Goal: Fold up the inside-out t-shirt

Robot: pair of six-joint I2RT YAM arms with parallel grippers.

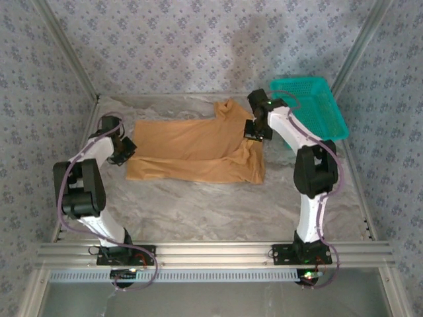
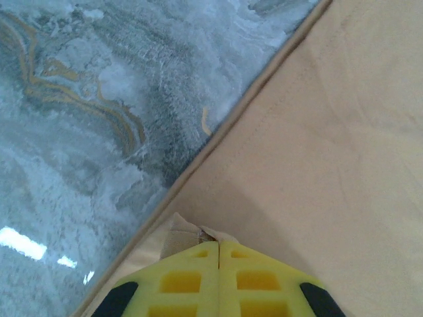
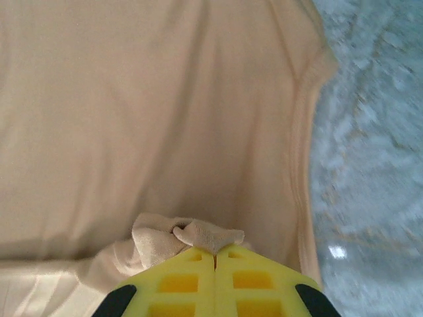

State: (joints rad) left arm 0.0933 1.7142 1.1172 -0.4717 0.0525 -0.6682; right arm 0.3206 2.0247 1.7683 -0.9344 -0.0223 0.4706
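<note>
Soft caramel t-shirt (image 1: 192,148), flat rough rectangle on marbled grey worktop (image 1: 218,208); left pincer (image 2: 218,246) pinches its hemmed edge, right pincer (image 3: 215,254) pinches a bunched wad of cloth.

Tan t-shirt (image 1: 192,148), apparently pinched by left gripper (image 1: 125,152) and right gripper (image 1: 256,131)

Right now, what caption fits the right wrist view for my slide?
Right claw shut on a bunched fold of the orange-tan t-shirt, marbled table at right.

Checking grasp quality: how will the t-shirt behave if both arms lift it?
Probably floppy: the t-shirt bunches into soft folds at the right pincer. It would likely sag between holds, since the left pincer pinches only its edge.
</note>
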